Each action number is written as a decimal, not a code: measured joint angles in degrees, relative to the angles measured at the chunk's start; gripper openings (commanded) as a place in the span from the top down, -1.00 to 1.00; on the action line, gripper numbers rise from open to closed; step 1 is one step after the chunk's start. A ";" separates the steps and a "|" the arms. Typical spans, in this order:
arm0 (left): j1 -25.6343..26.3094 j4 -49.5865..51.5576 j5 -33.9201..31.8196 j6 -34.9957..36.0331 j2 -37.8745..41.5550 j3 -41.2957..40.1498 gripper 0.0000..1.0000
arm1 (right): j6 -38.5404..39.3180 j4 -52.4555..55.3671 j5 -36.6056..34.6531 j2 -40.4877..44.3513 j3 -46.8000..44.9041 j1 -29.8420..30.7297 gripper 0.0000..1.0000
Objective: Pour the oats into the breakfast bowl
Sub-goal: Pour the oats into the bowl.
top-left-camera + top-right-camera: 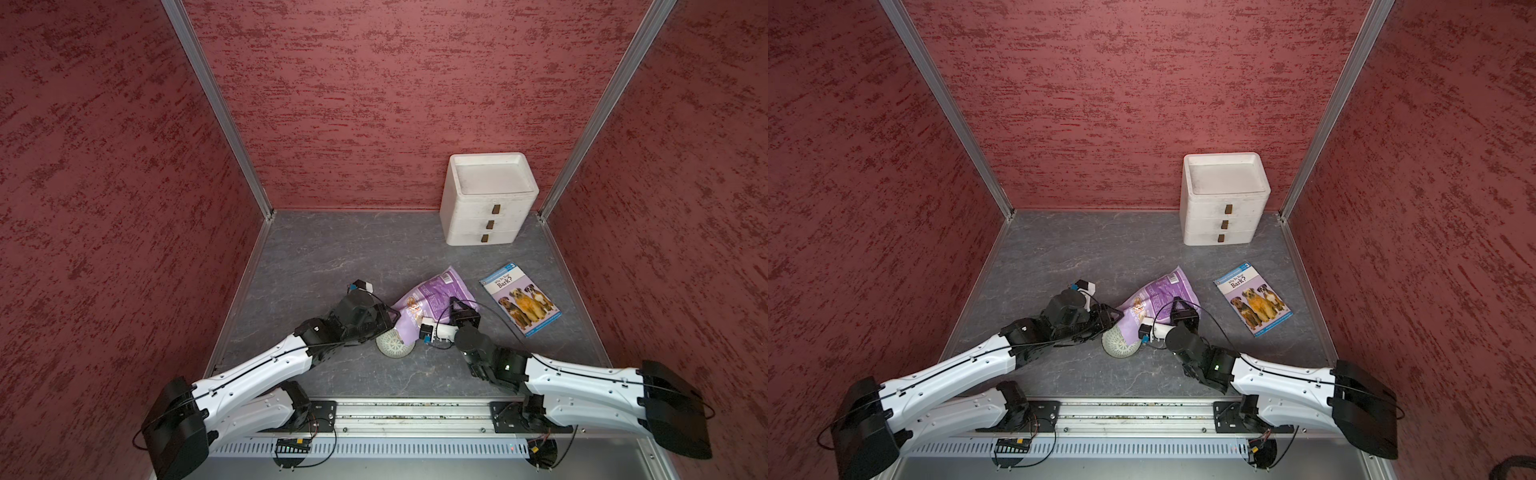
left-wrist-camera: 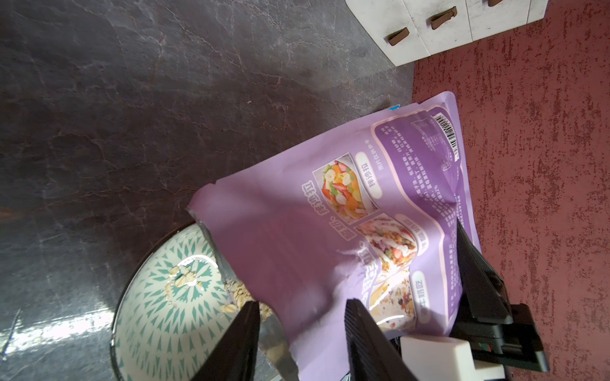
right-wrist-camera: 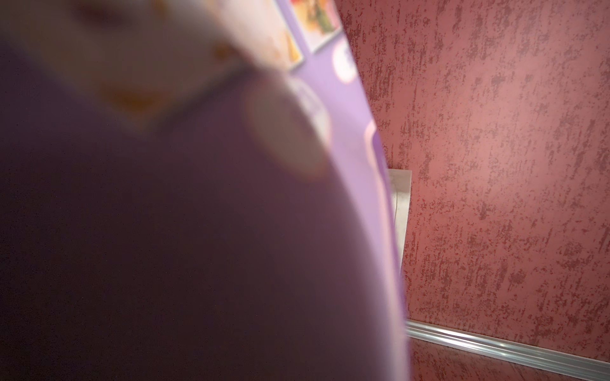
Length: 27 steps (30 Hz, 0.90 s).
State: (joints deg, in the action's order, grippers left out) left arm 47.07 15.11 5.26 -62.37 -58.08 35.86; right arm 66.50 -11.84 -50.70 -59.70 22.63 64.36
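Breakfast bowl (image 1: 392, 347) (image 2: 148, 330) sits on the grey table (image 1: 332, 257), just front of centre. We note a thin scatter of oats (image 2: 185, 280) on its floor, with more at the pouch's lip.

Pouch (image 1: 436, 289) (image 1: 1165, 291) is off the table and tilted. In both top views its long axis runs 7 to 1 o'clock, torn mouth low at 7 over the bowl's rim, sealed end high at 1.

Right gripper (image 1: 457, 305) is clamped on its 4 o'clock edge. Left gripper (image 2: 302, 303) straddles the mouth corner (we cannot tell whether it grips).
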 measured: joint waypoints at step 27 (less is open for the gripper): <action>0.17 -0.20 0.02 -0.37 -2.01 -0.44 0.14 | 8.37 -6.95 -1.25 -1.99 -1.09 0.96 1.00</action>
State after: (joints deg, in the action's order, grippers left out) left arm 47.24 14.92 5.28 -62.74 -60.10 35.42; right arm 74.87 -18.79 -51.94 -61.69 21.54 65.32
